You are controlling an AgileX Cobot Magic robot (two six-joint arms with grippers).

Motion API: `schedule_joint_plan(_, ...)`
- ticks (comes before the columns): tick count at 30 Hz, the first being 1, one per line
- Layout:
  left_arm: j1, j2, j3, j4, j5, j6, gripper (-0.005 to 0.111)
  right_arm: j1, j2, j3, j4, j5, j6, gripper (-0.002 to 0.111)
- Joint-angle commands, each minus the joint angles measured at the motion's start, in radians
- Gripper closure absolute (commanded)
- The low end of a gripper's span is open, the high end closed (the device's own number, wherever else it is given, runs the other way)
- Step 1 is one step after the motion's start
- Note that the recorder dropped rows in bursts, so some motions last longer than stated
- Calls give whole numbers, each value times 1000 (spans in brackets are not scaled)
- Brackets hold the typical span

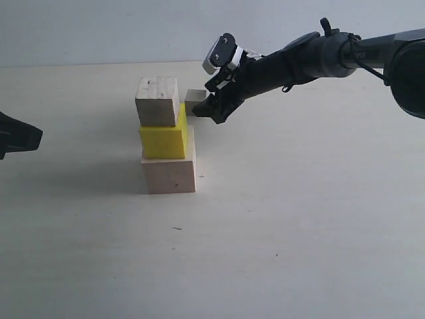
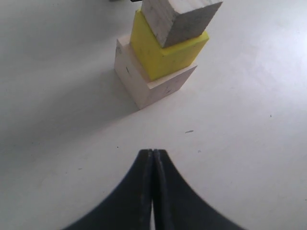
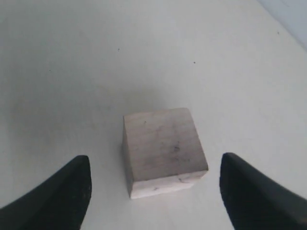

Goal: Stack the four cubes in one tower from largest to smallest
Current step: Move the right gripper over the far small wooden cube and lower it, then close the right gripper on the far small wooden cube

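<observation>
currently, a tower (image 1: 166,157) only three cubes high, near the middle of the counter (image 1: 299,232). at the base, big pale wood cube (image 1: 170,175), flat on the counter. on top of it, yellow cube (image 1: 161,141), sitting off-centre with a strip of the base's top showing on one side. on top of that, smaller pale wood cube (image 1: 157,101), twisted a little against the yellow one. beyond the tower, smallest cube (image 1: 194,100), pale wood too, resting on the counter and not yet stacked. around it, right gripper (image 1: 211,110), spread wide, one finger on either side of the smallest cube with a clear gap at each face, gripping nothing. far to the left, left gripper (image 2: 153,158), pressed fully closed with nothing between the fingers, high over the counter, pointing at the tower and well apart from it.
</observation>
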Motion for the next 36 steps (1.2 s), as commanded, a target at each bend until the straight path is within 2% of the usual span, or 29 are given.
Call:
schedule_joint_plan(1, 3, 3, 1, 6, 1, -4, 107, 3, -2, -7, 27, -26, -28, 38)
schedule_joint_plan(9, 3, 3, 1, 6, 1, -4, 107, 3, 18, -7, 82, -28, -54, 39)
schedule_joint_plan(20, 3, 3, 1, 7, 0, -4, 107, 8, 33, -7, 119, -24, -83, 49)
schedule_joint_plan(22, 3, 3, 1, 9, 0, -4, 107, 13, 33, -7, 111, -20, -48, 72)
schedule_joint_plan(23, 3, 3, 1, 9, 0, -4, 107, 13, 30, -7, 95, -18, -29, 79)
schedule_joint_plan(24, 3, 3, 1, 9, 0, -4, 107, 13, 23, -7, 49, -15, 20, 92)
schedule_joint_plan(26, 3, 3, 1, 9, 1, -4, 107, 13, 5, -7, -78, -15, 128, 108)
schedule_joint_plan(30, 3, 3, 1, 9, 1, -4, 107, 9, -63, -7, -340, -23, 441, 108)
schedule_joint_plan(36, 3, 3, 1, 9, -1, -4, 107, 7, -179, -7, -555, 41, 710, 108)
